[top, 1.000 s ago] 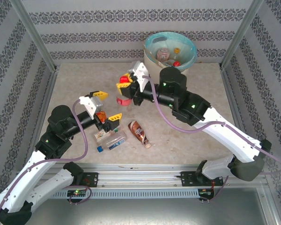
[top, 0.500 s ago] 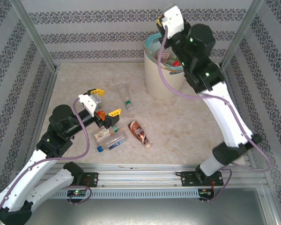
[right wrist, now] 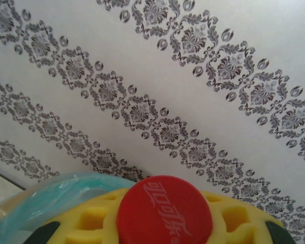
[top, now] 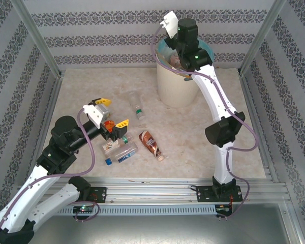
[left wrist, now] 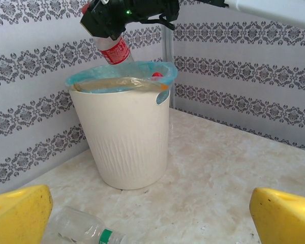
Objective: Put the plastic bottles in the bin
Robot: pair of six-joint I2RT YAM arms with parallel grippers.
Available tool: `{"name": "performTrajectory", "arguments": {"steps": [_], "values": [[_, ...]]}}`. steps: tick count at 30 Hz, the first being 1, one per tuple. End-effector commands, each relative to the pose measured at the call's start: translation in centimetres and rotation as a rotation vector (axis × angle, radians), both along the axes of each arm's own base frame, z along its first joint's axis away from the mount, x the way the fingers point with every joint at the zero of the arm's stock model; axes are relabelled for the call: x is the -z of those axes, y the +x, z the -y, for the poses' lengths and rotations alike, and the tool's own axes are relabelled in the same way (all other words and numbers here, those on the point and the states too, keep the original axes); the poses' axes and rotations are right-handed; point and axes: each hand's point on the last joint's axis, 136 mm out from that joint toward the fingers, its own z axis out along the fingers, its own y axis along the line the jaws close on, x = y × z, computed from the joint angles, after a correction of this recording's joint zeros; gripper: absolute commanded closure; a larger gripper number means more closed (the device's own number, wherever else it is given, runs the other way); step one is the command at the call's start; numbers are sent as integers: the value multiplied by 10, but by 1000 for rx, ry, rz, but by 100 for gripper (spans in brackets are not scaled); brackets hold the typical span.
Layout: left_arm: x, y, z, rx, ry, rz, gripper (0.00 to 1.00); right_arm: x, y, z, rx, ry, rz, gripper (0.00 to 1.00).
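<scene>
My right gripper [right wrist: 165, 219] is shut on a red-capped plastic bottle [right wrist: 165, 211]. In the left wrist view this bottle [left wrist: 115, 50], with its red label, hangs tilted just above the rim of the cream bin [left wrist: 127, 137] and its blue-green bag. The bin [top: 175, 87] stands at the back of the table. My left gripper [top: 111, 113] is open and empty, well above the table. Near it lie a clear green-banded bottle [top: 137, 105], a brown bottle [top: 151, 144], a blue-capped clear bottle [top: 121, 154] and an orange one [top: 110, 126].
Patterned walls and metal posts enclose the table on three sides. The green-banded bottle [left wrist: 81, 229] lies just in front of my left fingers [left wrist: 18, 216]. Bare marble tabletop [top: 203, 137] stretches right of the bottles.
My right arm lifted the red-capped bottle from mid-table and swung it up over the bin. The left arm has barely moved and stays open.
</scene>
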Motion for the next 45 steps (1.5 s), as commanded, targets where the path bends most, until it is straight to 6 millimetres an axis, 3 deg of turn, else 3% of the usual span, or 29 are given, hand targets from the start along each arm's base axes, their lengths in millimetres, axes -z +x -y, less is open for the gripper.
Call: {"name": "performTrajectory", "arguments": {"steps": [1,8,14,15,16,17,18,21,29,38,45], "values": [[7,-2,0,1,29,0,0,0,4,20,87,-22,-15,99],[8,-3,-1,1,37,-10,0,29,17,36,154,-21,-82,95],[8,-5,-2,0,38,-15,0,49,25,33,131,-13,-129,88],[8,-5,-2,0,36,-14,0,50,25,31,124,-7,-131,83],[7,-5,-2,-2,34,-13,0,50,25,30,119,5,-133,69],[7,-5,-2,-2,34,-14,0,49,24,28,118,17,-131,43],[7,-5,-3,-3,33,-12,0,45,24,27,121,36,-123,29],[7,-6,-3,-3,35,-14,0,30,18,22,99,79,-100,22],[6,-7,-2,1,27,-15,0,-20,-10,11,27,237,-37,22],[9,-5,-3,-4,24,-30,0,-21,-29,3,-31,346,-102,29],[25,20,-19,-168,77,-145,0,-53,-71,-14,-118,446,-89,31]]}}
